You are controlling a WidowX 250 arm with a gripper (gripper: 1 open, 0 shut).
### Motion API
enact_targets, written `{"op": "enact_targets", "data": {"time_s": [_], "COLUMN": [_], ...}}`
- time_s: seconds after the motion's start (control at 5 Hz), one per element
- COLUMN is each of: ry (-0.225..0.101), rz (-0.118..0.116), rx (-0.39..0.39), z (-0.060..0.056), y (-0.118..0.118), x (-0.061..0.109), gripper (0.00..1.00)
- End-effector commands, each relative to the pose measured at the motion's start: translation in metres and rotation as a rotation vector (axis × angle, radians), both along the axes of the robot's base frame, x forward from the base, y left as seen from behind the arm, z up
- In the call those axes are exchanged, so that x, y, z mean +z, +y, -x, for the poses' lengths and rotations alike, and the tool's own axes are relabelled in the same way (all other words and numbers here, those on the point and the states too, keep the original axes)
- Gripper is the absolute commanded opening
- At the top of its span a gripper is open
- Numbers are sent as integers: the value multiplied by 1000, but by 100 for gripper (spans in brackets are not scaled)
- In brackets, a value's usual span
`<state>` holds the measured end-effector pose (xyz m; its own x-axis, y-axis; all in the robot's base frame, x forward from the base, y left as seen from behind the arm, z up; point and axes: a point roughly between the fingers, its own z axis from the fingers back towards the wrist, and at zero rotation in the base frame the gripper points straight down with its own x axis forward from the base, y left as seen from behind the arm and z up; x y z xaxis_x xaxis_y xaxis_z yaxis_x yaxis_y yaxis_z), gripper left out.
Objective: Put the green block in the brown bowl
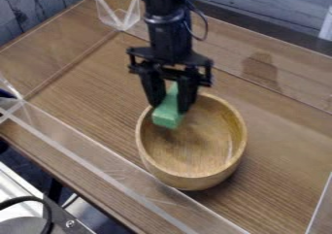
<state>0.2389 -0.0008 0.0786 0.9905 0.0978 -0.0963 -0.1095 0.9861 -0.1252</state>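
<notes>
The green block (169, 110) lies roughly level, one end toward the camera, between the black fingers of my gripper (172, 100), which is shut on it. It is held above the far-left part of the brown bowl (208, 158), just inside the rim and off the bowl's floor. The round light wooden bowl rests on the wooden table (78, 83), and the arm comes down from the top of the view.
A clear plastic wall (65, 146) runs along the table's front-left edge. Another clear wall lies along the back edge (259, 29). A dark stain (253, 63) marks the wood behind the bowl.
</notes>
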Motion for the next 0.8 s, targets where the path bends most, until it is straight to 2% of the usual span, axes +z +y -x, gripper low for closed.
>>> {"op": "enact_targets", "data": {"time_s": [0.0,0.2,0.6], "ry": [-54,-48,-30], "rz": [-7,-13,-30], "rx": [-25,-47,-59], "z": [-1,3,4], "y": [-14,-26,-30], "x": [4,-7,-21], "gripper": [0,0,0]}}
